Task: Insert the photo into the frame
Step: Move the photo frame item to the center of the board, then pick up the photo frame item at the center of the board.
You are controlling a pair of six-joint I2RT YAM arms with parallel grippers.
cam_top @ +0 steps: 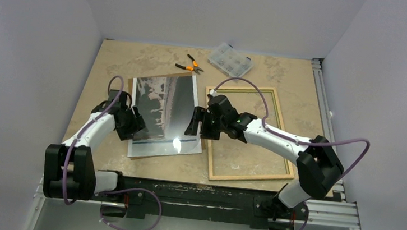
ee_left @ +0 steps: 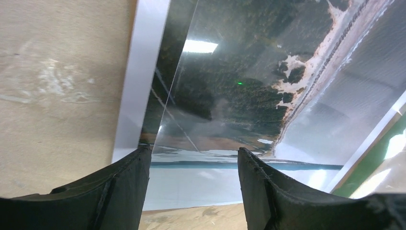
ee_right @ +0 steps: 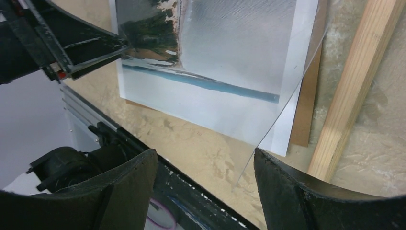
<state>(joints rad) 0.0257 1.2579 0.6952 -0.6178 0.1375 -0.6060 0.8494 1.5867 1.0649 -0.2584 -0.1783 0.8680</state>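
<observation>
Left claw [ee_left: 194,153] and right claw [ee_right: 203,155], both released, straddle a tilted clear pane [ee_left: 230,96] above the photo [cam_top: 162,105]. Next, I judge, the pane moves right into the frame [cam_top: 240,175].

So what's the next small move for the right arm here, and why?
Probably ease the right gripper forward and close it on the near corner of the clear pane. The pane sits tilted over the photo, its corner just ahead of the open jaws, and the frame lies empty alongside.
</observation>
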